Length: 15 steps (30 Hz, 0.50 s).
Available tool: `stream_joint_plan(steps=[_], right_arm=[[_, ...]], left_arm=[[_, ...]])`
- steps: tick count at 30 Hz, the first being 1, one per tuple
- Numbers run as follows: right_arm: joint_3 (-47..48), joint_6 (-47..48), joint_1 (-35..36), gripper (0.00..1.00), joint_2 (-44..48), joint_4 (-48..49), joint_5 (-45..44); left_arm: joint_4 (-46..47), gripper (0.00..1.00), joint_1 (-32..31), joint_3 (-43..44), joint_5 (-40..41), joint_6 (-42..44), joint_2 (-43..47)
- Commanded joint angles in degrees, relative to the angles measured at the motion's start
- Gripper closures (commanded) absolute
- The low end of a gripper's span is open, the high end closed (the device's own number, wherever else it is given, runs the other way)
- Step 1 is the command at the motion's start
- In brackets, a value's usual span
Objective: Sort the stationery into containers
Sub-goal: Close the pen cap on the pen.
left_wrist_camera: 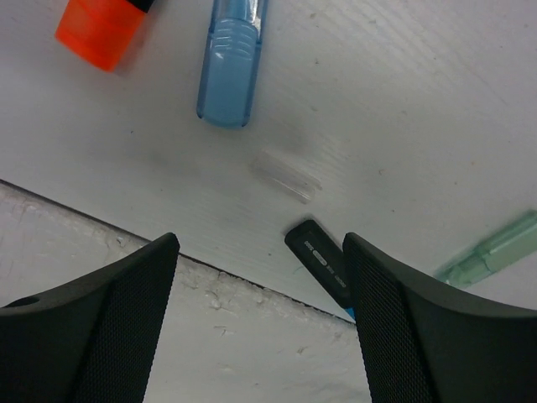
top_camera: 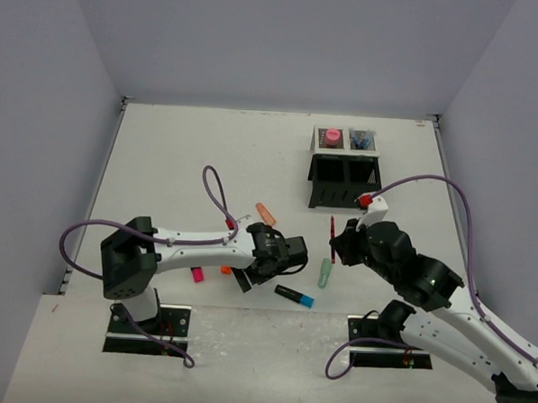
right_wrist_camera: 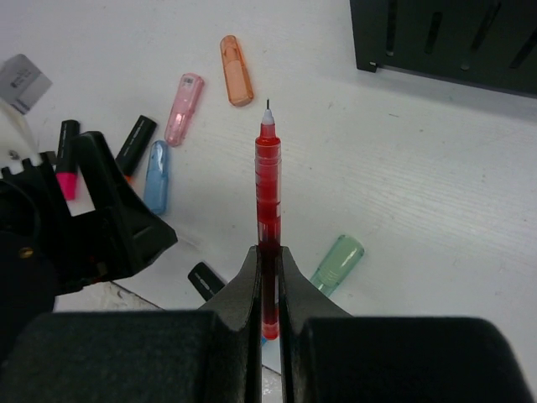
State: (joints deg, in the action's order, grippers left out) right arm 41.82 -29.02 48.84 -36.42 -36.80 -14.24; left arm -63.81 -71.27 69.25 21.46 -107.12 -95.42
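Right wrist: pincer (right_wrist_camera: 268, 257) around red pen (right_wrist_camera: 268, 172)

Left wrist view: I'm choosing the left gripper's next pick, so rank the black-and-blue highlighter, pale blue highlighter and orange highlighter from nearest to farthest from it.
1. Black-and-blue highlighter: between the left gripper's open fingers, beside one.
2. Pale blue highlighter: ahead, slightly left in view.
3. Orange highlighter: top-left corner.

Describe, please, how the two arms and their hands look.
The left arm and the right arm have white links with black joints. A purple cable loops along each. The left hand and the right hand are black and two-fingered; the left one's fingers show a fine grid texture.
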Motion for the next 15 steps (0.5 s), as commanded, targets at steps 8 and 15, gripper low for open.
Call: stream_joint_plan(steps=[8, 15], right_arm=[[0.7, 2.7, -0.1, 1.0, 4.0, 2.6, 8.1], [-0.1, 3.0, 0.0, 1.0, 5.6, 3.1, 10.4]], left_arm=[[-1.8, 0.25, 1.6, 4.2, -0.1, -17.6, -8.1], [3.8, 0.29, 2.3, 3.2, -1.0, -16.8, -9.9]])
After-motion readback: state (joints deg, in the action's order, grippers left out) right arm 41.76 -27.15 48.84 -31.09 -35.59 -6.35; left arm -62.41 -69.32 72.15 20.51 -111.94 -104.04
